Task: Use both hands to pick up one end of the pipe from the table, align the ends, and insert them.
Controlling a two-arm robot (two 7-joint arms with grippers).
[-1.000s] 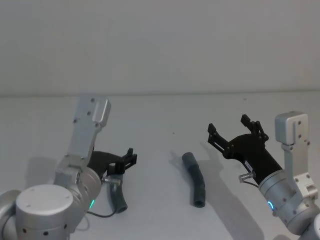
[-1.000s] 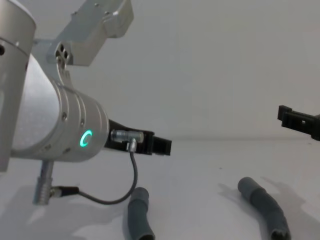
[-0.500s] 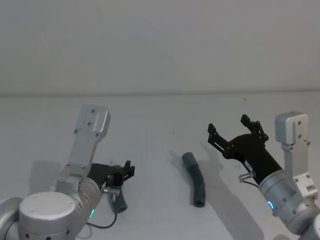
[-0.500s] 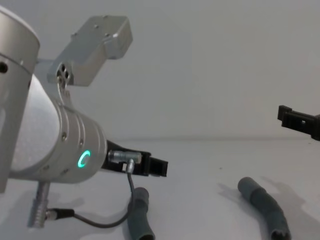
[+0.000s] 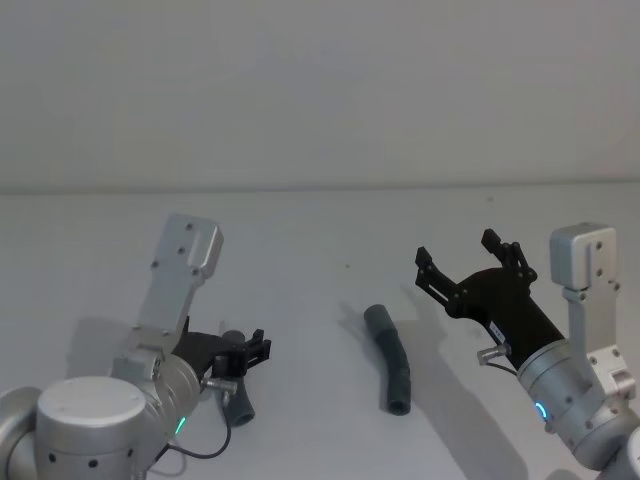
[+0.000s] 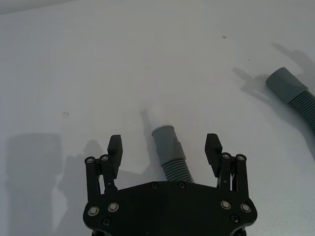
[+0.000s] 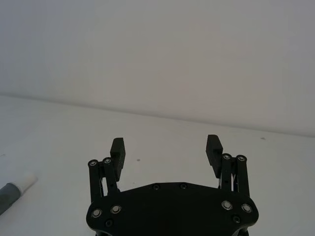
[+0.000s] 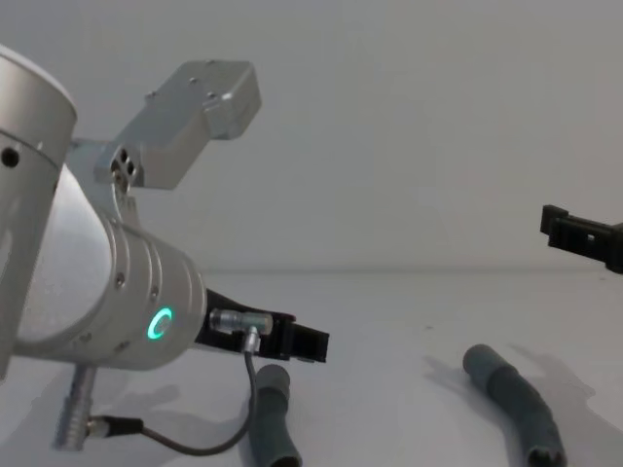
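Pipe piece one (image 5: pixel 240 404) lies on the table (image 5: pixel 300 230), nearest my body and left of centre. My left gripper (image 6: pixel 164 142) hangs low over its far cuff (image 6: pixel 166 135) with the jaws spread wide, one on each side and neither touching. Pipe piece two (image 5: pixel 392 365) lies further right, curved, well apart from the first. My right gripper (image 5: pixel 457 250) is beyond it and to the right, raised off the table, jaws likewise wide apart and holding nothing.
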